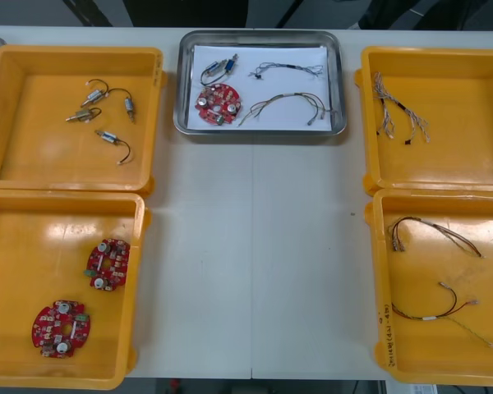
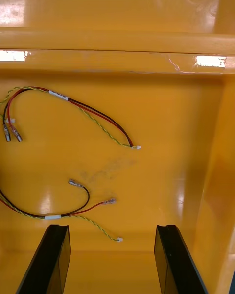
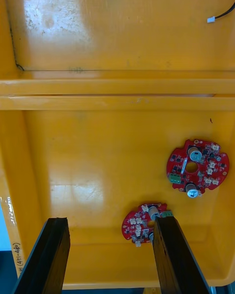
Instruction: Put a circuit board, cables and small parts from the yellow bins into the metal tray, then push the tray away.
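- The left gripper [image 3: 110, 220] hangs with its fingers apart and nothing between them, above the near-left yellow bin [image 1: 8, 287], which sits nearer than the metal tray [image 1: 183, 90] and to its left. Two red circuit boards [image 1: 108, 263] lie there, one close beside a finger.
- The right gripper [image 2: 111, 228], fingers likewise spread and empty, is above the near-right yellow bin [image 1: 376, 287], nearer than the tray and to its right. Two red and yellow cables [image 2: 83, 110] lie apart in it.
- Level with the tray, the far-left yellow bin [image 1: 74, 53] holds small metal parts [image 1: 107, 111]. The far-right yellow bin [image 1: 460, 123] holds bunched cables [image 1: 398, 115].
- The tray, white inside, contains one tray board [image 1: 220, 105], two small parts [image 1: 222, 68] just beside it, and two tray cables [image 1: 283, 103].
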Available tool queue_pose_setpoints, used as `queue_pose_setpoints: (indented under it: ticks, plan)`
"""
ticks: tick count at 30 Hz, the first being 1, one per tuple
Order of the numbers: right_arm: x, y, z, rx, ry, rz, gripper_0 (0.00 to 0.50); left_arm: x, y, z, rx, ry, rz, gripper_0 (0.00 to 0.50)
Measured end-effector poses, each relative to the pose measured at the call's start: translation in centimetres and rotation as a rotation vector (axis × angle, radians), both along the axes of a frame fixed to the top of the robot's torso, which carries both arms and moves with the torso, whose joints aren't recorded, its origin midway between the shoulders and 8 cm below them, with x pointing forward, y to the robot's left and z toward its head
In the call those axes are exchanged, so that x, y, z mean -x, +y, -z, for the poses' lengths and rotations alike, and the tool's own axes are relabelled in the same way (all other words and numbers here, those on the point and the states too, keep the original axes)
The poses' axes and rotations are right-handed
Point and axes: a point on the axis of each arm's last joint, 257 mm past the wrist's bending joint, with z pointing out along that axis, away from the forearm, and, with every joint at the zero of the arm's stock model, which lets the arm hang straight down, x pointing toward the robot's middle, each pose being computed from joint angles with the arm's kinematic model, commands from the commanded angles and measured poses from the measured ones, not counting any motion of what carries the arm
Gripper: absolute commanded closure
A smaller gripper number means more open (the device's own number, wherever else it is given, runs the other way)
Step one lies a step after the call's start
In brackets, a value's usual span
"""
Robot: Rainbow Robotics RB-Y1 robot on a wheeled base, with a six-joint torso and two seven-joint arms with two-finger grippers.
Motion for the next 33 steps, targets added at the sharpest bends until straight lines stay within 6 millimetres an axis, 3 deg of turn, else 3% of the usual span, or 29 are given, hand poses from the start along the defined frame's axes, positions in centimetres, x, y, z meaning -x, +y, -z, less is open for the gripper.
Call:
queue_pose_setpoints:
  ticks: [33]
  plan:
    - [-0.55,-0.29,-0.91,-0.018,-0.028,0.048,0.0,0.0,0.0,0.0,0.0,0.0,0.0,0.0]
